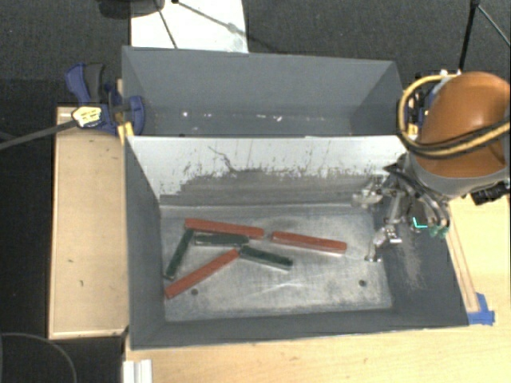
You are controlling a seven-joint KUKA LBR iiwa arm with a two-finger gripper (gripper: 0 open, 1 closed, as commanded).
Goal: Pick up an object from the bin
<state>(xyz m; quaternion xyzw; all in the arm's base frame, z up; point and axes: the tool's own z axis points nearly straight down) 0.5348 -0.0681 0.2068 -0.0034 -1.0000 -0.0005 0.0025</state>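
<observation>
Toward the left of the bin [255, 94] floor lies a loose heap [203, 273] of red and dark green sticks. One red stick [309, 242] stretches rightward, nearest the gripper [382, 244], which hangs by the right wall, apart from it. I can't tell whether the claw is spread or pressed together.

The orange cover [467, 122] on the wrist runs off the right edge, hiding the arm. The end effector [382, 242] is in plain view. A red stick [224, 228] covers part of a dark green stick [219, 238].
</observation>
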